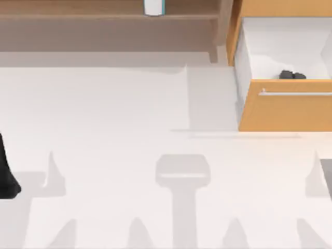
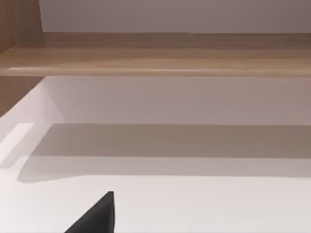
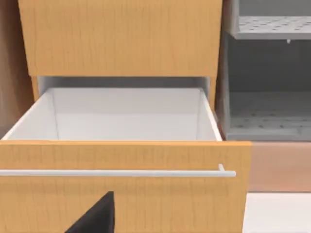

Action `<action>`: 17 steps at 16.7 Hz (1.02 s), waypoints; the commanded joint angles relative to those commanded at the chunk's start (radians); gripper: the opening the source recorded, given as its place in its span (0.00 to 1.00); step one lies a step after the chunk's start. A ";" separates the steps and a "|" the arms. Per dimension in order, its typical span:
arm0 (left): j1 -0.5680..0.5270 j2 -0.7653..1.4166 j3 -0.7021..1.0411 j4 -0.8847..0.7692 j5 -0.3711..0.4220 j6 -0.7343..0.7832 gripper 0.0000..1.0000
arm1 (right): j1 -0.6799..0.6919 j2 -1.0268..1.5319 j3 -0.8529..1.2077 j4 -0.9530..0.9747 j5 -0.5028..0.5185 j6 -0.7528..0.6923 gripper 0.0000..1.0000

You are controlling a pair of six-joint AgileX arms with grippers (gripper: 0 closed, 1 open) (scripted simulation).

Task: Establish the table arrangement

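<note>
Two arms sit at the tabletop (image 1: 104,114), a broad white surface spanning the top view from 9 to 3 o'clock and down to 6. At 12 o'clock a brown shelf (image 1: 104,15) runs along the back edge, with a small white container (image 1: 154,7) on it. At 2 o'clock an orange cabinet (image 1: 282,8) has its drawer (image 1: 285,106) pulled open over the tabletop; a small dark object (image 1: 292,75) lies inside, just behind the drawer front and its silver handle (image 1: 295,94). At 9 o'clock the left arm (image 1: 6,176) shows as a black shape at the edge. The left end effector (image 2: 97,216) faces the shelf, and the right end effector (image 3: 95,216) faces the open drawer; whether either is wide or narrow I cannot tell.
</note>
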 joint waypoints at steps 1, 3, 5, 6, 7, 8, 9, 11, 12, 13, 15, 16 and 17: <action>0.000 0.000 0.000 0.000 0.000 0.000 1.00 | 0.000 0.000 0.000 0.000 0.000 0.000 1.00; 0.000 0.000 0.000 0.000 0.000 0.000 1.00 | 0.000 0.010 0.010 -0.006 0.001 0.003 1.00; 0.000 0.000 0.000 0.000 0.000 0.000 1.00 | 0.001 0.061 0.060 -0.037 0.005 0.016 1.00; 0.000 0.000 0.000 0.000 0.000 0.000 1.00 | 0.003 0.102 0.101 -0.061 0.007 0.027 1.00; 0.000 0.000 0.000 0.000 0.000 0.000 1.00 | 0.006 0.153 0.153 -0.090 0.009 0.040 1.00; 0.000 0.000 0.000 0.000 0.000 0.000 1.00 | 0.010 0.215 0.214 -0.123 0.010 0.055 1.00; 0.000 0.000 0.000 0.000 0.000 0.000 1.00 | 0.015 0.287 0.285 -0.160 0.011 0.071 1.00; 0.000 0.000 0.000 0.000 0.000 0.000 1.00 | 0.027 0.463 0.451 -0.247 0.012 0.108 1.00; 0.000 0.000 0.000 0.000 0.000 0.000 1.00 | 0.034 0.562 0.541 -0.295 0.013 0.128 1.00; 0.000 0.000 0.000 0.000 0.000 0.000 1.00 | 0.042 0.667 0.635 -0.345 0.014 0.147 1.00; 0.000 0.000 0.000 0.000 0.000 0.000 1.00 | 0.057 0.893 0.831 -0.451 0.017 0.188 1.00; 0.000 0.000 0.000 0.000 0.000 0.000 1.00 | 0.066 1.012 0.931 -0.506 0.020 0.207 1.00; 0.000 0.000 0.000 0.000 0.000 0.000 1.00 | 0.074 1.133 1.032 -0.562 0.022 0.227 1.00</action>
